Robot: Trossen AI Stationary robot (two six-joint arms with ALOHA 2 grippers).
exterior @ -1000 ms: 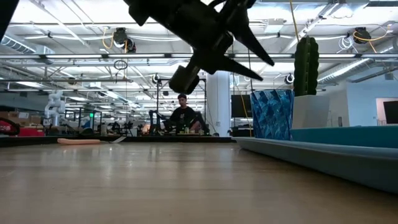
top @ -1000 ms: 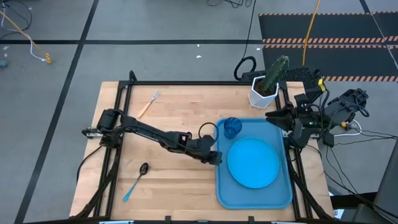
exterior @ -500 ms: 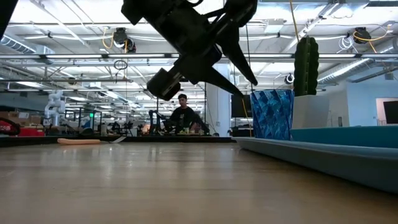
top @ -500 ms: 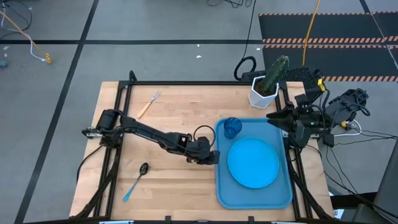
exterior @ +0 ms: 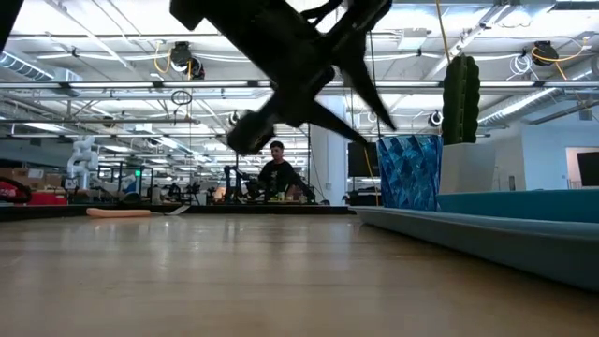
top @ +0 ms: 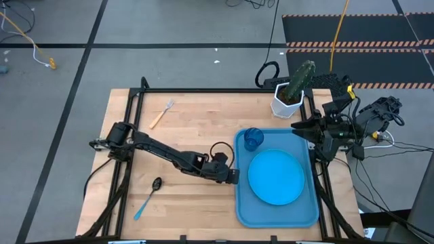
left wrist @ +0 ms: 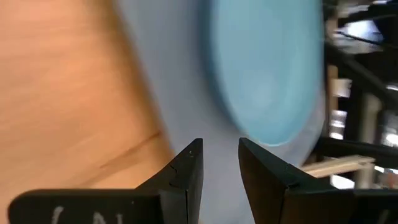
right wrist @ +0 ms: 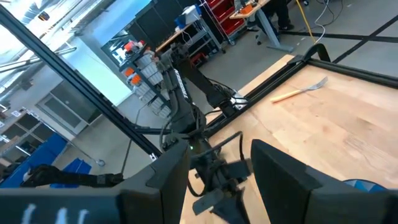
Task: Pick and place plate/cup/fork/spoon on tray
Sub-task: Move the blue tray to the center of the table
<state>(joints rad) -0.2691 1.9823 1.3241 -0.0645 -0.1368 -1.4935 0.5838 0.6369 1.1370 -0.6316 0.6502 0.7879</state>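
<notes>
The plate (top: 276, 177) lies flat in the tray (top: 243, 203), and the cup (top: 253, 138) stands upright in the tray's far left corner. On the bare table, the fork (top: 161, 112) lies at the far left and the spoon (top: 147, 196) at the near left. My left gripper (top: 232, 175) hovers open just left of the tray's left rim, above the table, with nothing between its fingers (left wrist: 193, 162). My right gripper (top: 296, 127) is raised by the tray's far right corner, open and empty.
A white pot with a cactus (top: 290, 95) stands just beyond the tray's far edge. Bare wood (top: 190, 129) stretches between the fork, the spoon and the tray. In the low view, a person (exterior: 277, 173) sits in the room behind the table.
My left gripper has moved a little toward the table's near edge and sunk slightly beside the tray's left rim. The gap between its fingers is unchanged.
</notes>
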